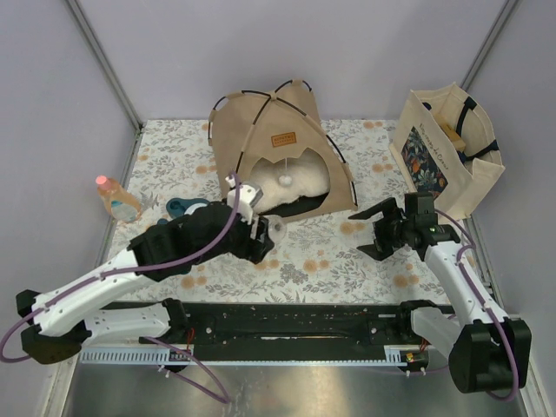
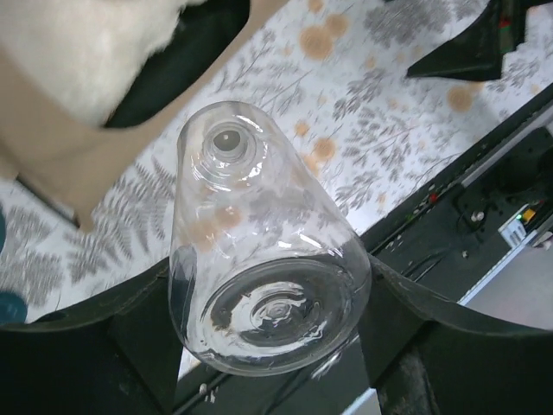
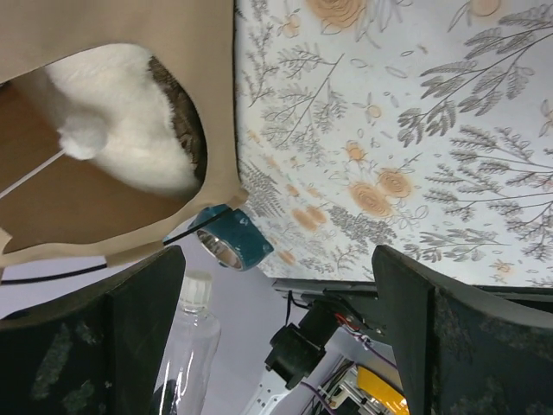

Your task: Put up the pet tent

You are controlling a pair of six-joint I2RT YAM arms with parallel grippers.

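Note:
The pet tent [image 1: 269, 122] stands upright at the back centre, tan with black poles and a brown label [image 1: 284, 138]. Its white pom-pom [image 1: 284, 179] hangs in the arched doorway over a white fluffy cushion [image 1: 300, 187] inside. My left gripper [image 1: 261, 230] is just in front of the tent's left corner, shut on a clear plastic bottle [image 2: 251, 251], whose base faces the left wrist camera. My right gripper [image 1: 380, 234] is open and empty over the mat, right of the tent. The right wrist view shows the tent [image 3: 130, 26], the cushion [image 3: 138, 112] and the pom-pom [image 3: 82, 138].
A beige tote bag with a floral print [image 1: 447, 148] stands at the back right. An orange bottle with a pink cap [image 1: 117, 200] and a teal cup [image 1: 184, 207] sit left of the tent. The cup also shows in the right wrist view [image 3: 229, 238].

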